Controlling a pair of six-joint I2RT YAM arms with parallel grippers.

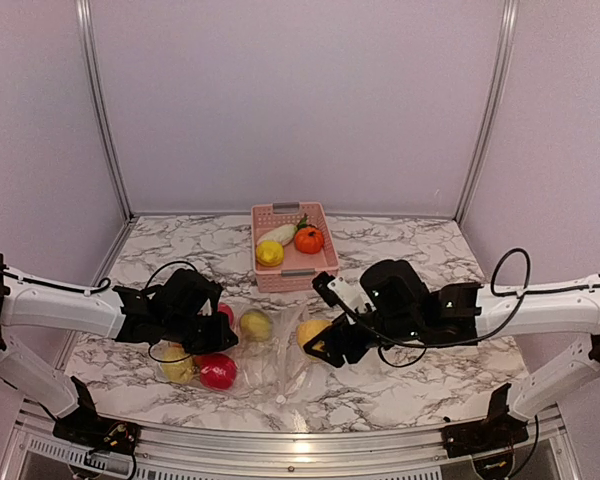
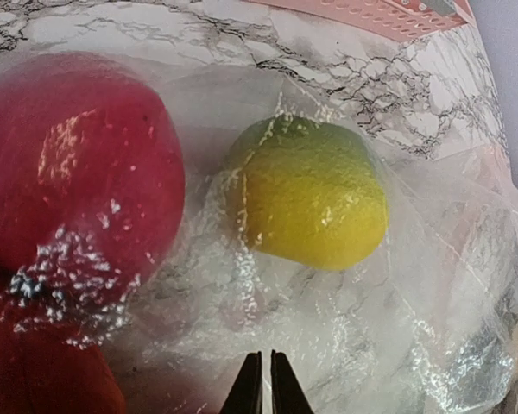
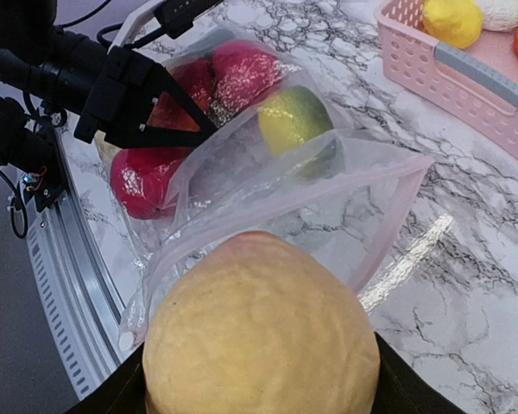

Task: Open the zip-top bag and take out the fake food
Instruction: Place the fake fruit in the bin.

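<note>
Right pincer (image 3: 261, 392) grips yellow fruit (image 3: 259, 319); left pincer (image 2: 263, 384) pinches the zip-top bag (image 3: 328, 198), mouth rightward.

a white marble table (image 1: 460, 260) with grey veins carries two things directly on its top. the pink basket (image 1: 280, 283), slotted, stands toward the far side. the zip-top bag (image 1: 275, 362) lies bulging and crinkled on the marble on the near side of the basket, close to its front wall, spreading mostly to the basket's left.

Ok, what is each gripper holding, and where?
Right gripper clamps the yellow-orange fruit by its sides; left gripper pinches the top plastic layer of the zip-top bag.
</note>
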